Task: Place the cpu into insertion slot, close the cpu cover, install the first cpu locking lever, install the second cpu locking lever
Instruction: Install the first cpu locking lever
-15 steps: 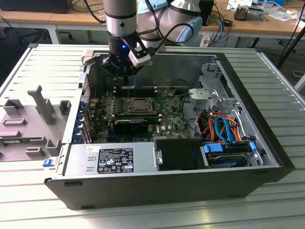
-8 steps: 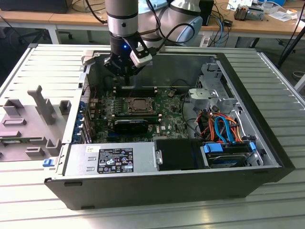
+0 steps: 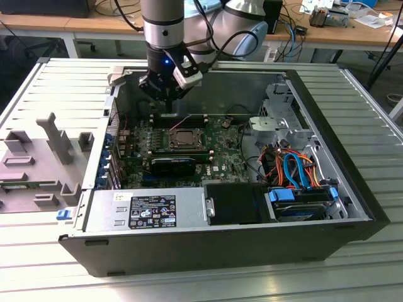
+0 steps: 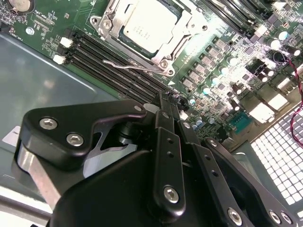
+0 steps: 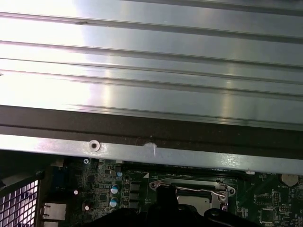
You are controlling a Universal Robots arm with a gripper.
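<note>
Lying flat, silver-grey cpu under cpu cover.

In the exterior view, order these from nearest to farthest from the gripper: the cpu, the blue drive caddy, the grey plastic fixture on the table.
From the gripper:
1. The cpu, just below it on the green board.
2. The grey plastic fixture, outside the case at the view's left.
3. The blue drive caddy, at the case's lower right corner.

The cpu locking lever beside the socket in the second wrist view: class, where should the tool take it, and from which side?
Probably at the bent free end of the locking lever. That wire lies along the cpu cover edge, above the memory slots, so come from above on the slot side, where its crook stands clear.
</note>
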